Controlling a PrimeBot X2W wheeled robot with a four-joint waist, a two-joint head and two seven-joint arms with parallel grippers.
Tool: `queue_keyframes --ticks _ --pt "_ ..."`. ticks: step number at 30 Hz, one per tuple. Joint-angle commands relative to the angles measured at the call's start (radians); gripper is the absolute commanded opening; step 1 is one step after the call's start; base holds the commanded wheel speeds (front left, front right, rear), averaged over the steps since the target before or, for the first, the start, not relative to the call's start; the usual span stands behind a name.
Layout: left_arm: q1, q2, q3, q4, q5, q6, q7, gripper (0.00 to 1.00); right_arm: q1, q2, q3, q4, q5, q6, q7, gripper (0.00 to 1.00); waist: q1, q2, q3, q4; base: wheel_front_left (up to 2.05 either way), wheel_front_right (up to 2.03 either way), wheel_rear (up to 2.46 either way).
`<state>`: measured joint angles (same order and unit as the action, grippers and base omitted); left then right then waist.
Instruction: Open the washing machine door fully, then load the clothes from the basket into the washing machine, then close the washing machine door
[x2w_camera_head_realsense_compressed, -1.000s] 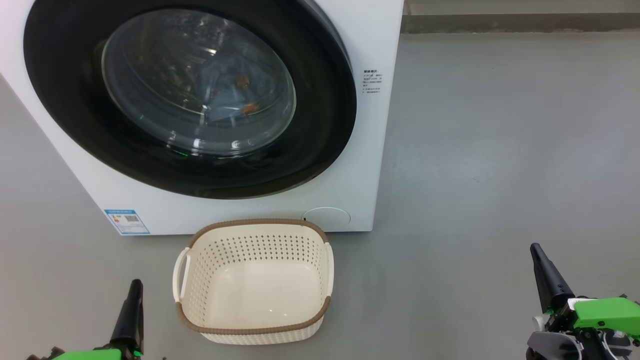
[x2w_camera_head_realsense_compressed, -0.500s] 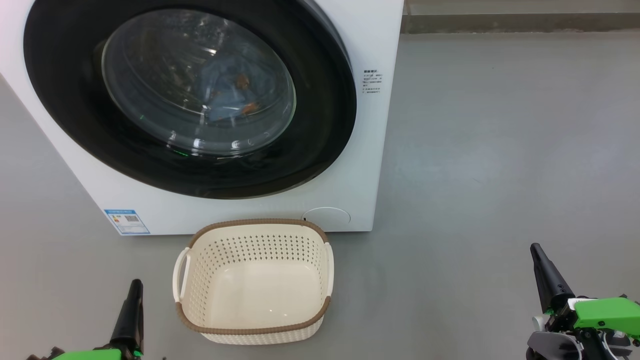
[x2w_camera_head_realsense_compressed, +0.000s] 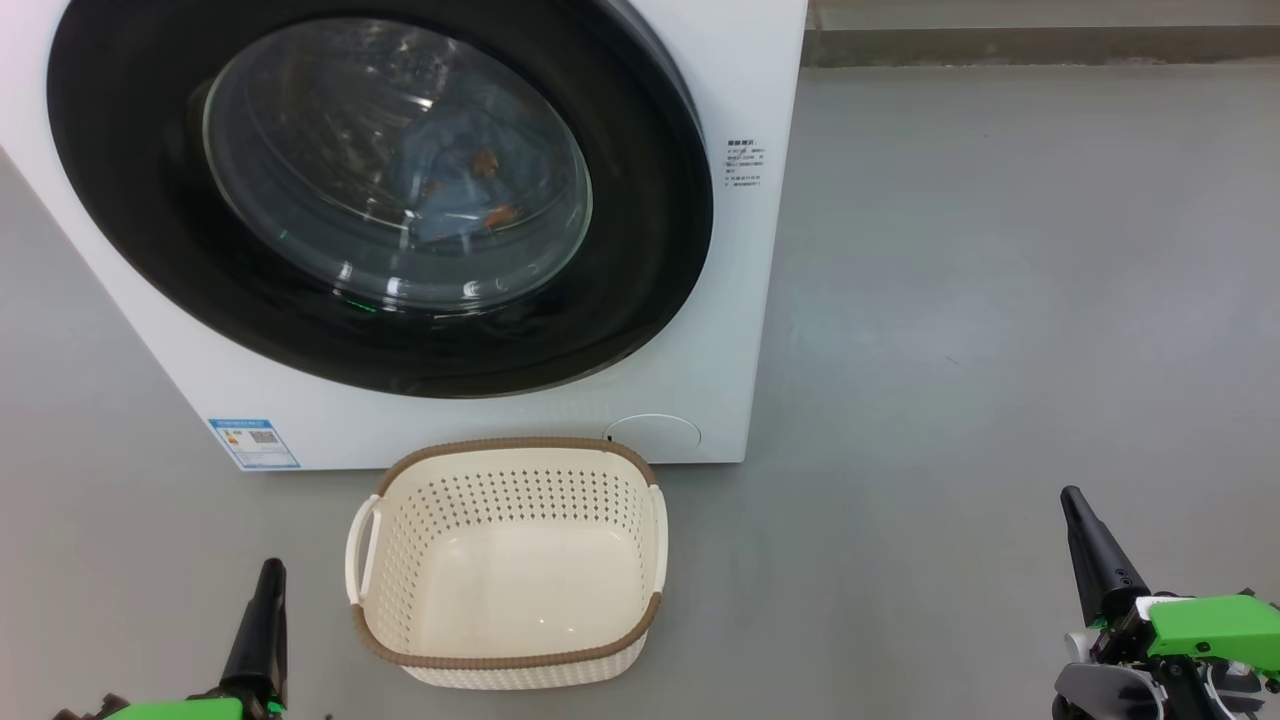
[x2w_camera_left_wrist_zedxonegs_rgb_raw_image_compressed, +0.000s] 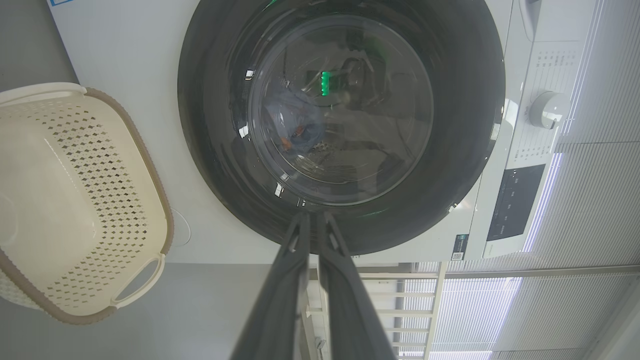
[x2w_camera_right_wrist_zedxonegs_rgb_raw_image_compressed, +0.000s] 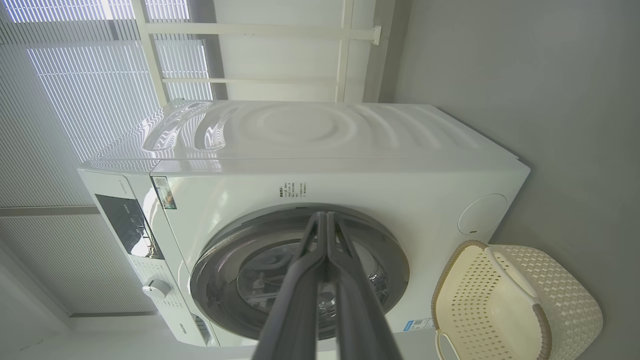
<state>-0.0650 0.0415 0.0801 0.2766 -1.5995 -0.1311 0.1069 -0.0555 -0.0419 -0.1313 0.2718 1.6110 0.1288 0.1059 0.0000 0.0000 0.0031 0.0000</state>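
— Where does everything sit?
— The door (x2w_camera_head_realsense_compressed: 150, 250) looks closed against the machine (x2w_camera_head_realsense_compressed: 760, 300). The clothes (x2w_camera_head_realsense_compressed: 460, 195) show through its glass (x2w_camera_head_realsense_compressed: 320, 130), and the basket (x2w_camera_head_realsense_compressed: 510, 445) is empty on the floor (x2w_camera_head_realsense_compressed: 950, 300).
— Your tools?
— My left tool (x2w_camera_head_realsense_compressed: 270, 572) and right tool (x2w_camera_head_realsense_compressed: 1073, 500) are pinched closed on nothing, well apart from the door. I'd only check the latch by pressing the black rim (x2w_camera_head_realsense_compressed: 650, 250), never the glass.

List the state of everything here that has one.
washing machine door: shut.
clothes: inside the washing machine, behind the door glass.
basket: empty, upright on the floor.
left gripper: shut, empty.
right gripper: shut, empty.
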Motion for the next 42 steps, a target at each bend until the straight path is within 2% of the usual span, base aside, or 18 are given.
queue_keyframes --ticks 1,42 --pt "-0.043 0.009 0.034 -0.032 -0.009 0.000 0.006 0.00 -0.052 -0.011 0.020 -0.027 -0.001 0.002 0.005 0.00 0.0000 0.0000 0.000 0.000 0.00 0.00 0.00" --pt "-0.043 0.009 0.034 -0.032 -0.009 0.000 0.006 0.00 -0.052 -0.010 0.018 -0.027 -0.002 0.002 0.007 0.00 0.0000 0.0000 0.000 0.000 0.00 0.00 0.00"
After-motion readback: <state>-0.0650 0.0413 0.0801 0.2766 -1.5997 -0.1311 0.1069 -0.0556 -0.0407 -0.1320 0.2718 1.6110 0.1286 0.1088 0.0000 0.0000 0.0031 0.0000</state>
